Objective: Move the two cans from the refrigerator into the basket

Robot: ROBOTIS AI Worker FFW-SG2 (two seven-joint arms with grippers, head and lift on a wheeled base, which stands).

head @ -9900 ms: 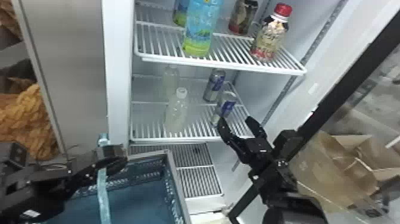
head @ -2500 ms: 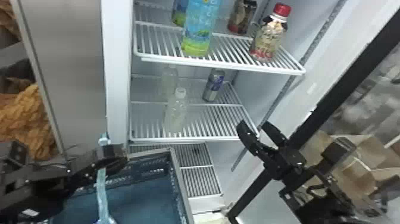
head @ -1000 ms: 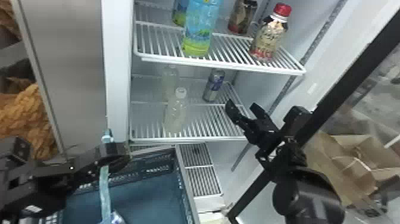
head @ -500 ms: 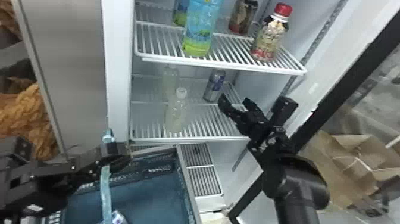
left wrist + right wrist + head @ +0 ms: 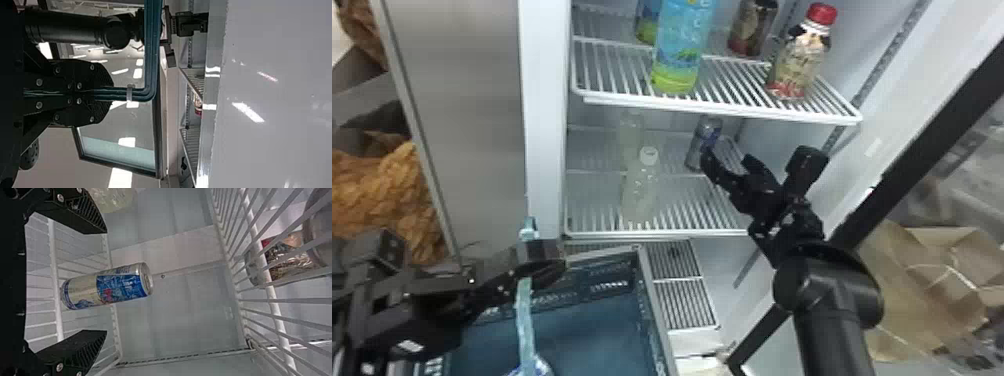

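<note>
The black two-fingered right gripper [image 5: 726, 154] is gaping wide by the slim silver-and-blue metal can [image 5: 121, 288], which is standing on the white wire shelf [image 5: 682, 233], probably full, slick, wanting a mid-body hold.

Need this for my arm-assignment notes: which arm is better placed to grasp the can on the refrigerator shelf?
Right, I'd judge: its gripper is open and pointed toward the can, while the left gripper is closed on the handle of the basket.
</note>
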